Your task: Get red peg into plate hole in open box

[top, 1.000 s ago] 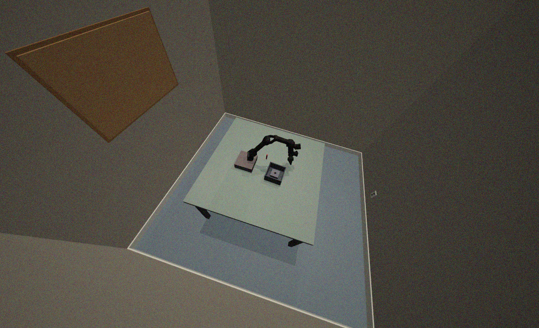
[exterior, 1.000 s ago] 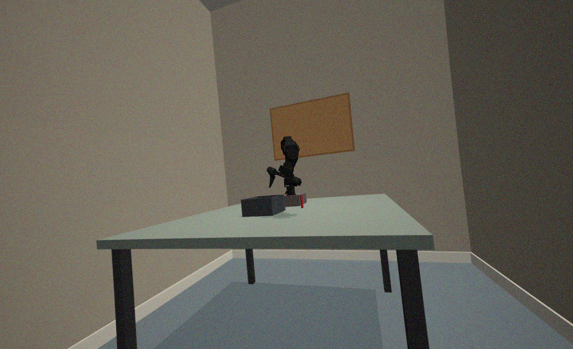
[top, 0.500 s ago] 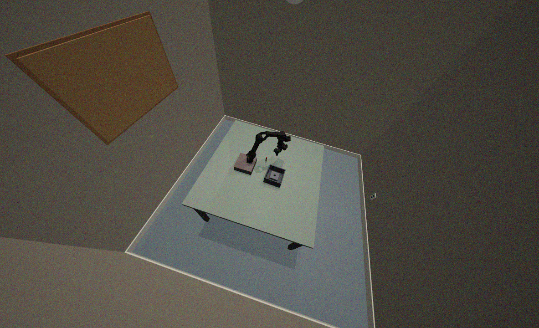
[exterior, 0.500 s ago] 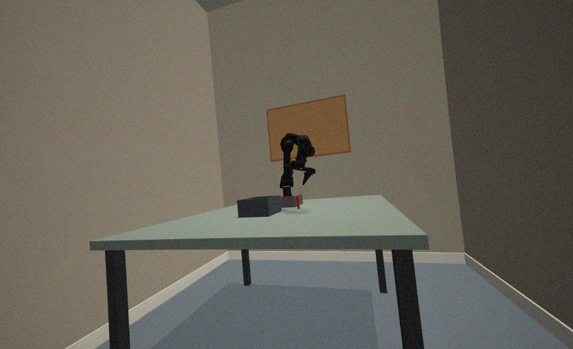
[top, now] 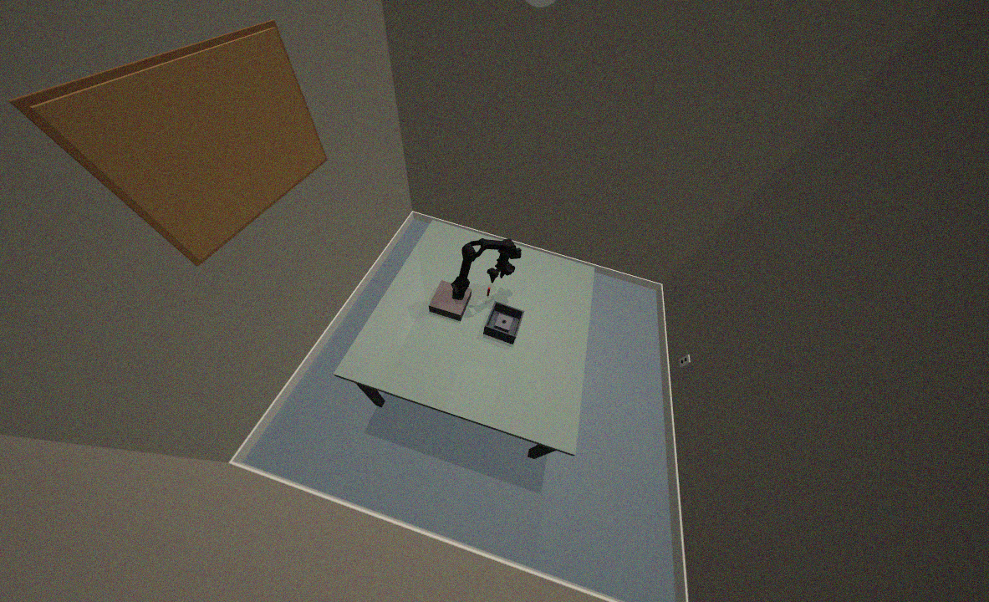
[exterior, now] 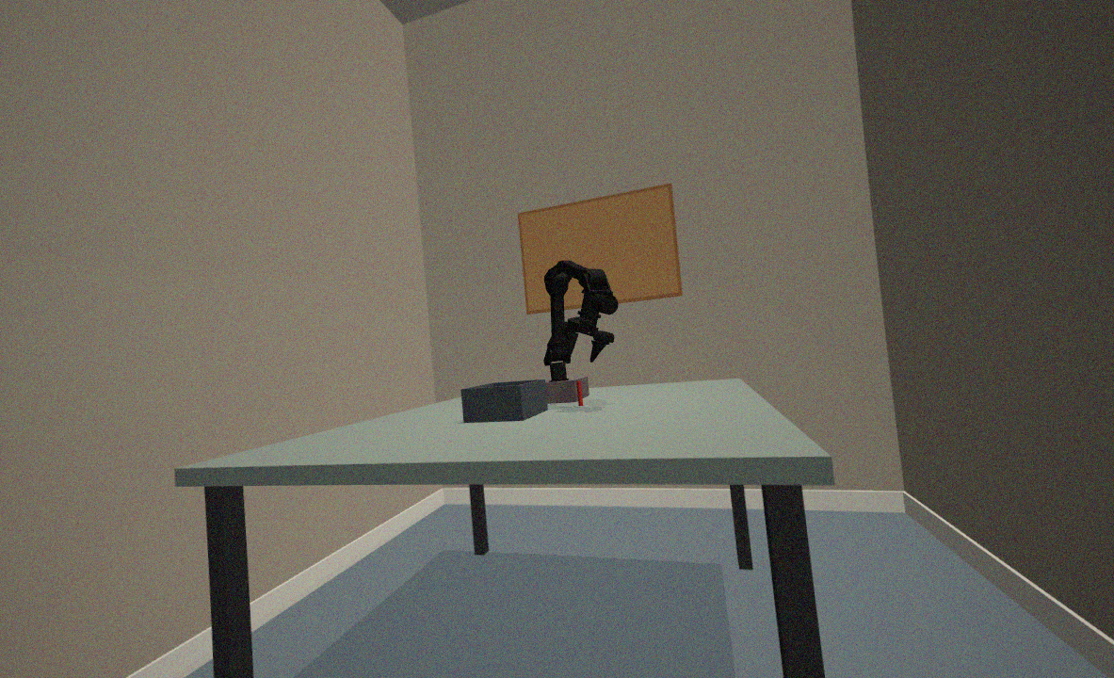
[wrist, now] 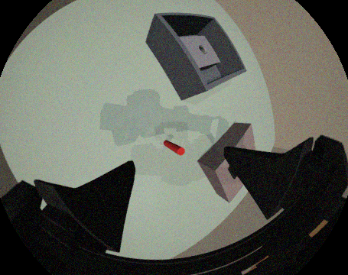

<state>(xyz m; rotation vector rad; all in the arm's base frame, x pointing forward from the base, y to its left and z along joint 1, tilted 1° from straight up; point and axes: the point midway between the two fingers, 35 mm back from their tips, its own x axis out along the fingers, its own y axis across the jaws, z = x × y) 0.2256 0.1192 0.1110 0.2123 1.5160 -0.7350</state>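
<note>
The red peg (top: pixel 488 292) (exterior: pixel 580 394) (wrist: pixel 174 147) stands upright on the table, beside the arm's base block. My gripper (top: pixel 501 278) (wrist: pixel 180 159) is open and empty, pointing down above the table. It hangs well above the peg; in the wrist view the peg shows between the two spread fingertips. The dark grey open box (top: pixel 499 337) (exterior: pixel 492 404) (wrist: pixel 167 57) sits a short way from the peg. Inside it, a pale plate (top: pixel 498 324) (wrist: pixel 208 57) shows an empty round hole. The exterior view does not show the inside of the box.
The pinkish base block (top: pixel 446 299) (exterior: pixel 564 391) (wrist: pixel 226 184) under the arm stands close to the peg. The pale green table (top: pixel 445 374) (exterior: pixel 644 438) (wrist: pixel 59 88) carries the block, box and peg. The arm's shadow falls around the peg.
</note>
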